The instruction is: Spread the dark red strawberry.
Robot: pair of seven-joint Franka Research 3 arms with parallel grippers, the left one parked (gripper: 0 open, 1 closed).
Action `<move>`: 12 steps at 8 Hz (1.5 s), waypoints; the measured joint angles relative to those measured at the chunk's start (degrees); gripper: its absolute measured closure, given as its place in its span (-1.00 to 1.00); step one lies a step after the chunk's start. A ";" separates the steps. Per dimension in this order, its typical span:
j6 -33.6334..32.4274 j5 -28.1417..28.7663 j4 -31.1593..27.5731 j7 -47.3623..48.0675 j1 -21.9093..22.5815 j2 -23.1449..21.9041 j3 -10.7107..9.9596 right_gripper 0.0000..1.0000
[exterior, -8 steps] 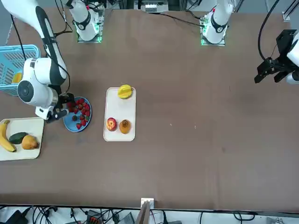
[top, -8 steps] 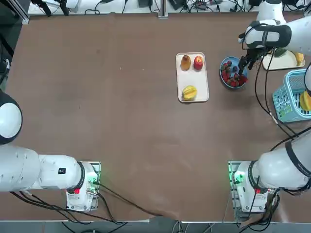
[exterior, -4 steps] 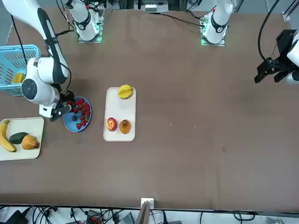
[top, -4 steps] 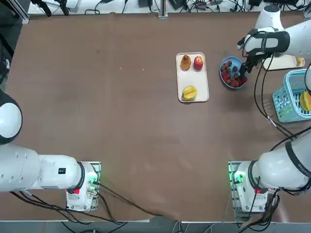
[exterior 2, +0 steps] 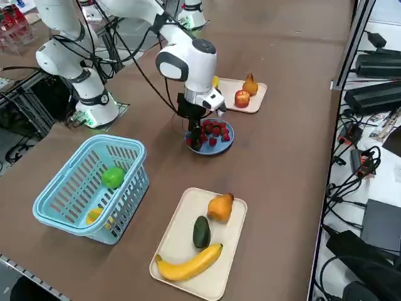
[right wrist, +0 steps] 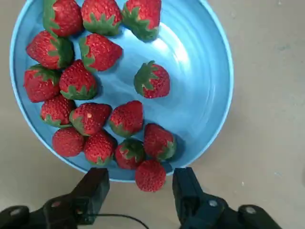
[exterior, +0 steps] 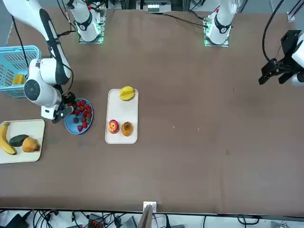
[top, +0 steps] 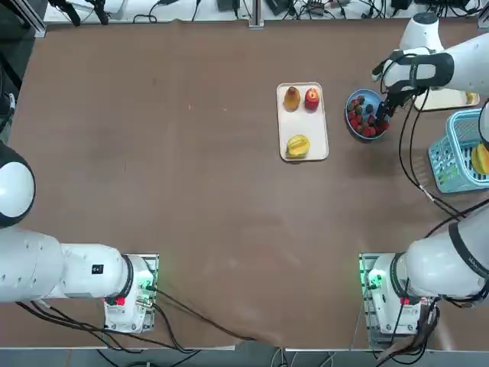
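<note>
My fingers [right wrist: 187,191] apart, a strawberry between; blue plate [right wrist: 202,81] just beyond. Judged step: reaching strawberries [right wrist: 150,175]. Next: grasp one over plate.

bright, diffuse light leaves a pale glare on the blue plate [right wrist: 202,90]; its source seems overhead.

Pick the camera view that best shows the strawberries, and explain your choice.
The right wrist view: each strawberry shows its leaves or red skin up close, above or between the right gripper's parted fingers. The top, front and right side views show a small red cluster, partly behind the arm.
</note>
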 joint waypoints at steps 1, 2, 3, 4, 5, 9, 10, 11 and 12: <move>0.20 0.00 -0.05 -0.02 0.00 0.26 0.00 -0.63; 0.30 -0.02 -0.08 -0.05 0.00 0.50 0.00 -0.61; 0.33 -0.11 -0.15 -0.06 -0.02 0.67 0.00 -0.59; 0.38 -0.22 -0.17 -0.07 -0.14 0.84 -0.01 -0.58; 0.45 -0.31 -0.17 -0.07 -0.41 1.08 -0.04 -0.53; 0.52 -0.59 -0.19 -0.09 -1.19 1.46 -0.05 -0.51; 0.55 -0.59 -0.19 -0.09 -1.19 1.53 -0.05 -0.50; 0.57 -0.59 -0.19 -0.08 -1.19 1.61 -0.05 -0.50; 0.59 -0.59 -0.19 -0.08 -1.19 1.70 -0.05 -0.46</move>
